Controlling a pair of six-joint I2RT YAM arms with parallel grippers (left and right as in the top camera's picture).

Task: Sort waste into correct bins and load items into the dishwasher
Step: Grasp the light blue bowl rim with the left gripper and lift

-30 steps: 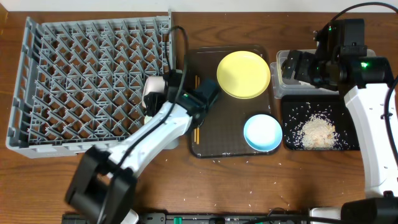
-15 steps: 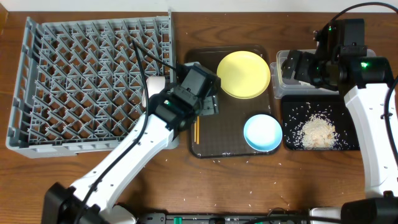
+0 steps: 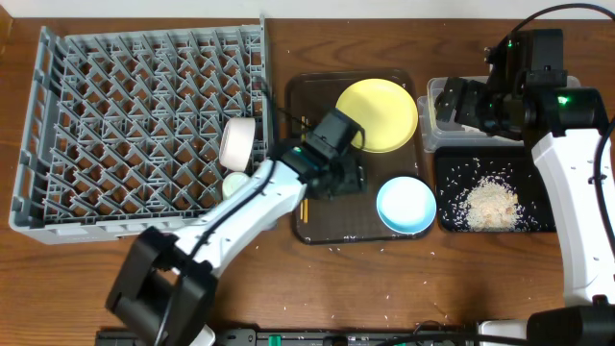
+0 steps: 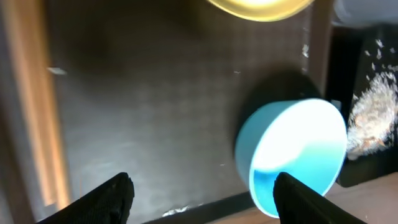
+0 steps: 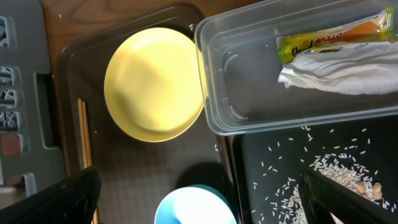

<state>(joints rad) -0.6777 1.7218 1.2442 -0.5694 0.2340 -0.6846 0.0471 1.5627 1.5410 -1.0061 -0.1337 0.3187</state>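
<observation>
The grey dish rack (image 3: 135,125) fills the left side. A white cup (image 3: 236,144) lies at its right edge, with a whitish bowl (image 3: 235,185) below it. My left gripper (image 3: 348,180) is open and empty over the brown tray (image 3: 317,231), just left of the light blue bowl (image 3: 405,205); that bowl (image 4: 298,149) sits by the right finger of the gripper (image 4: 202,199). The yellow plate (image 3: 377,115) lies behind. The chopsticks (image 5: 86,134) lie along the tray's left side. My right gripper (image 5: 205,205) is open above the clear tub (image 5: 249,118), which holds the wrapper (image 5: 336,34) and napkin (image 5: 342,68).
The black tray (image 3: 538,223) at the right holds a heap of rice (image 3: 490,202) and scattered grains. The clear tub (image 3: 429,135) stands just behind it. A few grains lie on the wooden table (image 3: 384,288) in front of the brown tray.
My left arm has swung right from the rack's edge over the brown tray toward the light blue bowl. The white cup stays in the rack. The right arm has not moved.
</observation>
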